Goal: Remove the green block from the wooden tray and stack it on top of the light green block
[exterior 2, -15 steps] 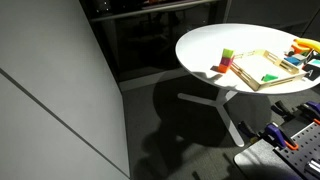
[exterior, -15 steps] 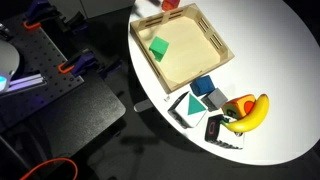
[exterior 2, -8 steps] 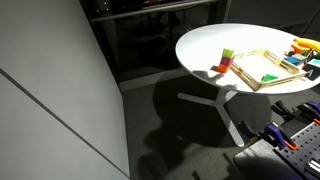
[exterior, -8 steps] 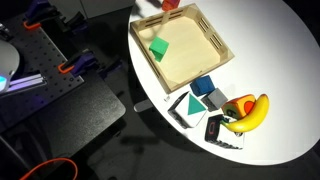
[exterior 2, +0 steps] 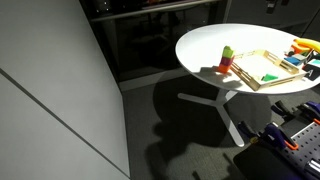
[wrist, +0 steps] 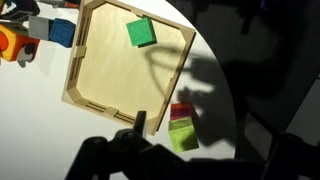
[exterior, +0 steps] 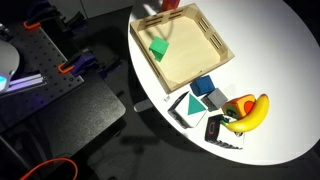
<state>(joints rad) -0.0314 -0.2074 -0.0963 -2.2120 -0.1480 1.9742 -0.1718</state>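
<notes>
Spotted in wrist view: green block (wrist: pixel 141 32) lying flat on the floor of the wooden tray (wrist: pixel 120 75), near 1 rim but not touching it, turned slightly off the rim line, all 4 side faces clear. Nothing else inside the tray. Light green block (wrist: pixel 183 137) out on the table (wrist: pixel 215 45), just beside the tray's outer rim, stacked on top of a red block (wrist: pixel 181 112). Hand (wrist: pixel 165 155) only a dark silhouette along the bottom of the wrist view, well apart from the green block, so not gripping it; fully open. Handling, as a judgement: small rigid cube, probably light, hard smooth faces that may slip a little, not fragile, no give under pressure. Best taken from above, straight down, across 2 opposite side faces, centred, with the wrist turned to match the cube's slight rotation. Better to pick the face pair that keeps both fingers off the nearby rim. Worth gripping the upper half so the underside stays free for a flat set-down on the small target. Firm but modest squeeze should do; off-centre pinch likely to twist it.
</notes>
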